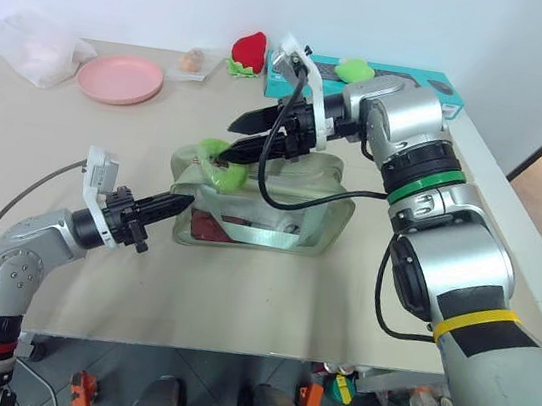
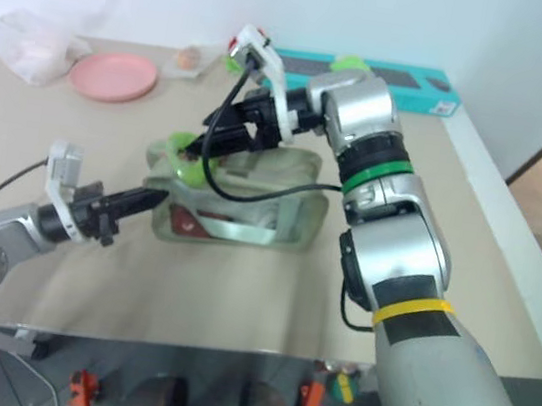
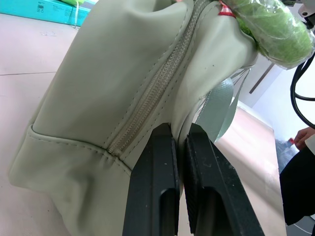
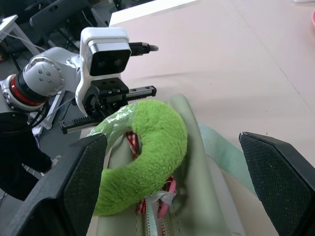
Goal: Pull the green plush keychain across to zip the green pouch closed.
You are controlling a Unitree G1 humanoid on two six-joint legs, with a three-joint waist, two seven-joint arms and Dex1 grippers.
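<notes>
Two grippers bracket the green pouch (image 1: 271, 203): the left gripper (image 1: 172, 205) pinches its end fabric with jaws closed, while the right gripper (image 4: 172, 182), jaws wide, straddles the green plush keychain (image 4: 147, 152) at that same end, nearer.

light: bright, even, diffuse | shadows: soft, faint on table (image 1: 239, 289) | glare: white washout at 12 o'clock in right wrist view | focus: near fingers slightly soft
</notes>
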